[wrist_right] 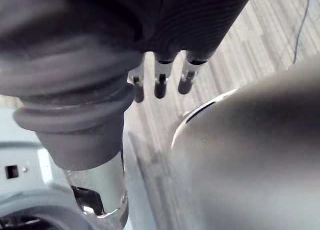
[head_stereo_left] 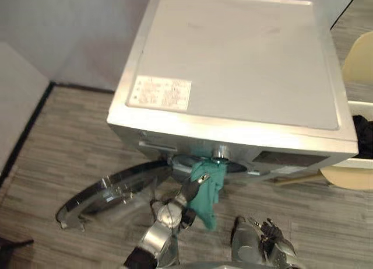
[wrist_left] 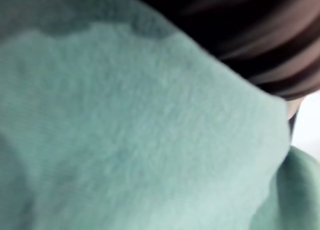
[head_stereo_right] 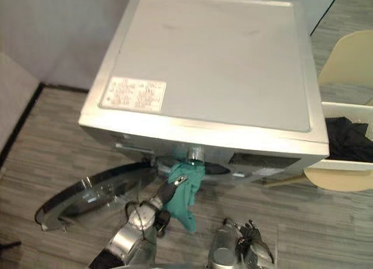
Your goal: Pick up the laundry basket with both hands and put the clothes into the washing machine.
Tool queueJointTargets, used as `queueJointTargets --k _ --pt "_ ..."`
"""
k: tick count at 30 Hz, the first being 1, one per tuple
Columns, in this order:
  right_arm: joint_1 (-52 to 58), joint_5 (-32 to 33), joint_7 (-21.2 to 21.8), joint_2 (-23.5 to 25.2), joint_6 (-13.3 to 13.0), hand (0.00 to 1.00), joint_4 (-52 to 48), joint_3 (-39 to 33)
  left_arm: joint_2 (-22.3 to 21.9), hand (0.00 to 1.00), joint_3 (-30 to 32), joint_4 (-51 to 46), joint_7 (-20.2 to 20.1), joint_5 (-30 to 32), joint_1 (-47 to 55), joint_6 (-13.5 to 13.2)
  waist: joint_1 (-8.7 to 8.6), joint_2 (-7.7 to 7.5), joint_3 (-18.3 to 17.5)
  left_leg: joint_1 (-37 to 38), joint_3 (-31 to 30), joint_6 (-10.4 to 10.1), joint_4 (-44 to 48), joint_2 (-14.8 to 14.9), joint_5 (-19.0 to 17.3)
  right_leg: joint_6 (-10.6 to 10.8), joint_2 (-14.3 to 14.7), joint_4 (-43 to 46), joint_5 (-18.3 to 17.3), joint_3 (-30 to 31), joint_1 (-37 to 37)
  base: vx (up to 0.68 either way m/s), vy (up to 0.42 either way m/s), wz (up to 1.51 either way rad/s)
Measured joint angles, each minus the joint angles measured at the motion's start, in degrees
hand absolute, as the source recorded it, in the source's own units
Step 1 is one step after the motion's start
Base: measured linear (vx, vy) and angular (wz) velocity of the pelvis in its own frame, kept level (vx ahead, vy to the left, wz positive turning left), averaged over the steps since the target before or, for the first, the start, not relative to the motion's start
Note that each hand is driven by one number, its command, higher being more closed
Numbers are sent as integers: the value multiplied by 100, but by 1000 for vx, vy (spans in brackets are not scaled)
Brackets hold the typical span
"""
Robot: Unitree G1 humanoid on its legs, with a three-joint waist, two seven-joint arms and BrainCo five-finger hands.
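Note:
The silver washing machine stands before me, seen from above, and its round glass door is swung open to the left. A teal cloth hangs out of the drum opening under the front panel. My left hand reaches up to that cloth, its fingers pinching it, and teal fabric lies right against the left wrist camera. My right hand hangs low to the right, away from the machine, fingers relaxed and holding nothing. The white laundry basket sits to the right with dark clothes in it.
A cream chair stands by the basket at the right edge. A light wall with a dark skirting line runs along the left. Grey wood-pattern floor lies around the machine.

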Motion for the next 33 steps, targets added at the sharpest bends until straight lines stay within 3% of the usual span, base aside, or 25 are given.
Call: queueJointTargets --k 3,6,8,11,14,20,23,25,26,33 --pt "-39 212 -165 57 -33 0 -458 164 -157 100 -362 170 99 96 -457 41 -6 -174 362 -583 -95 -34 742 78 -238 23 10 1043 -429 176 -732 -229 -19 -4" --pt "-41 336 -293 63 -102 0 -752 276 -436 100 -344 762 258 101 -887 48 -11 -200 382 -1109 -95 -30 1157 169 -294 21 32 1612 -576 331 -1371 -176 -36 -20" --pt "-174 488 -402 58 -213 0 -1041 465 -679 100 174 1566 687 100 -1591 104 -31 -277 469 -1650 -67 -54 1620 342 -368 -39 152 2148 -648 530 -2050 -166 -35 -39" --pt "-266 613 -518 87 -259 0 -1315 601 -665 100 894 1952 1092 61 -2244 174 -33 -408 594 -2084 -12 -68 1967 527 -427 -71 318 2546 -668 737 -2656 -123 -36 -45" --pt "-314 703 -617 133 -352 0 -1603 620 -307 100 1883 2403 1555 -305 -3139 202 -93 -525 742 -2694 25 -93 2370 729 -494 -89 505 2953 -670 934 -3399 -113 -51 -40" --pt "-392 840 -611 129 -533 0 -1894 631 710 100 3005 2697 1757 -901 -4544 303 -250 -664 880 -3592 86 -79 2741 957 -519 -111 715 3194 -549 1112 -4394 -60 -33 -28" --pt "-396 880 -603 132 -550 0 -1888 605 1179 100 3112 2738 1754 -1349 -5323 334 -250 -669 884 -3874 210 -8 2894 1130 -589 -98 865 3180 -447 1247 -4725 18 3 -38" --pt "-396 938 -594 139 -559 0 -1888 606 1438 100 3109 2631 1761 -1625 -5818 335 -351 -663 888 -3993 244 31 2984 1177 -654 -72 890 3180 -430 1287 -4832 37 28 -27" --pt "-366 986 -585 159 -563 0 -1888 604 1407 100 3094 2466 1758 -1868 -5863 52 -383 -649 909 -4035 250 41 3051 1221 -703 -60 903 3175 -424 1286 -4850 42 41 -14" --pt "-229 1086 -378 198 -582 0 -1961 440 1665 100 1784 1938 2029 -2750 -5895 -47 -316 -639 920 -3976 364 126 3220 1231 -797 -59 878 3352 -429 1421 -4904 -16 -9 -3"
